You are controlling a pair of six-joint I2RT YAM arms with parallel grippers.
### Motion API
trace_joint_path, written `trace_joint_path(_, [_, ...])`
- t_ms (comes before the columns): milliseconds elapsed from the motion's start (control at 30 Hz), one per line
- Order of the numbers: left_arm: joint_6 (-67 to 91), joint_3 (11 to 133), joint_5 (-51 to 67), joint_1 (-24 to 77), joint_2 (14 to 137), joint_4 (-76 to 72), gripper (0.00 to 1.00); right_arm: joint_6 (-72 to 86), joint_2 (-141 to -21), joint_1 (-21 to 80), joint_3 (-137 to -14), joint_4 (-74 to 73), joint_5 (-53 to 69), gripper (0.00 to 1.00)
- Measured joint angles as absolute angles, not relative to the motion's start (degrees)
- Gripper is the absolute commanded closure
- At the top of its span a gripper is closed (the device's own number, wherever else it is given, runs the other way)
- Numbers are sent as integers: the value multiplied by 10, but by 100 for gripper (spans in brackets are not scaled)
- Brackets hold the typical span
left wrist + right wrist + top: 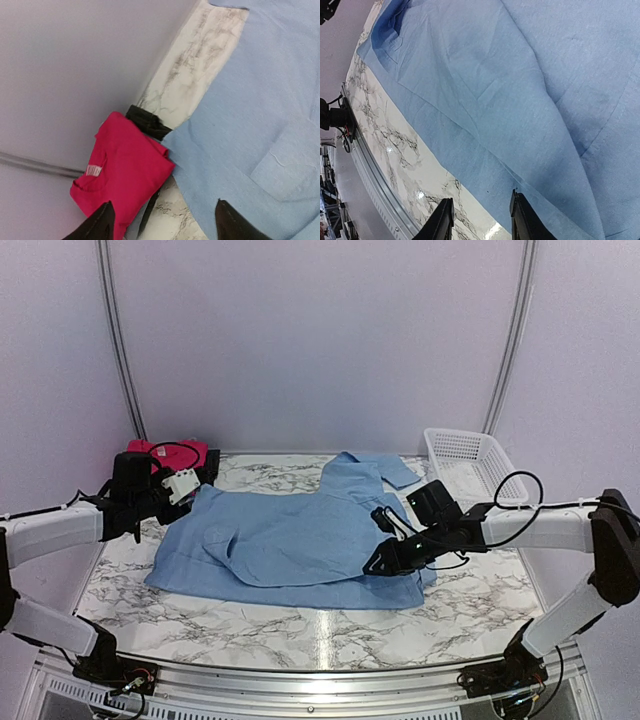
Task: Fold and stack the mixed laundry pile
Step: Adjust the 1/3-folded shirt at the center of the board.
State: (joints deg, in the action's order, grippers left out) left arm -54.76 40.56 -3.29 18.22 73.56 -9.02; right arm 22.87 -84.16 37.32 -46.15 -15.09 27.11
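Note:
A light blue collared shirt (290, 540) lies spread across the middle of the marble table, collar toward the back. At the back left a folded pink-red T-shirt (165, 452) rests on a dark garment (150, 122). My left gripper (203, 478) hovers at the blue shirt's left shoulder, next to the pink T-shirt (125, 170). Its jaws (165, 225) stand open and hold nothing. My right gripper (378, 558) is low over the shirt's front right hem (510, 80). It is open (481, 220), one finger over bare table and the other over the cloth edge.
A white slatted basket (465, 462) stands at the back right corner. The table's metal front rail (370, 175) runs close below the shirt's hem. Walls close in the back and both sides.

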Motion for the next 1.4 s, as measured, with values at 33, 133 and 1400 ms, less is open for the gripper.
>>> trace_joint_path(33, [-522,412,-40,177,725,-92,11,223,-842,372,-464,-158,272,63])
trace_joint_path(133, [-431,416,-63,174,680,-90,1,202,-841,364,-484,-182,273,60])
trace_joint_path(1400, [140,857,-302,411,1121,442,1,146,-1028,369,-615,-184,283,59])
